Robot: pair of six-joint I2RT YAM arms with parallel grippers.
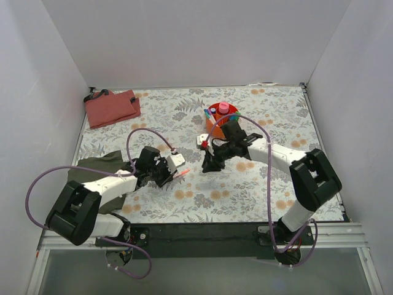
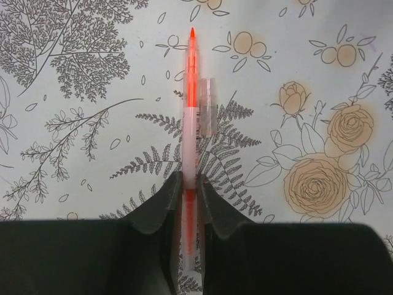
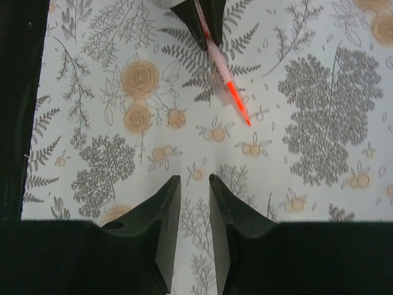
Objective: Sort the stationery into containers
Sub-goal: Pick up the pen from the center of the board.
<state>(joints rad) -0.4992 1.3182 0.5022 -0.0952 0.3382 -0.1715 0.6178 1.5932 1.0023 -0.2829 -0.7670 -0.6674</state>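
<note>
My left gripper [image 2: 190,178] is shut on the thin orange-red pen [image 2: 191,92], which points straight out past the fingertips just above the floral table cover. In the top view this gripper [image 1: 174,174] and the pen [image 1: 183,173] are left of centre. My right gripper [image 3: 195,178] is empty, its jaws a narrow gap apart, low over the cover. It faces the pen [image 3: 228,89] from the right [image 1: 210,166]. The round orange cup [image 1: 216,126] stands behind the right wrist. It holds a pink tube [image 1: 224,108] and markers with blue and green caps.
A red cloth [image 1: 112,109] lies at the back left. An olive-green cloth [image 1: 98,165] lies under the left arm. White walls close in the table on three sides. The floral cover [image 1: 270,110] spans the table.
</note>
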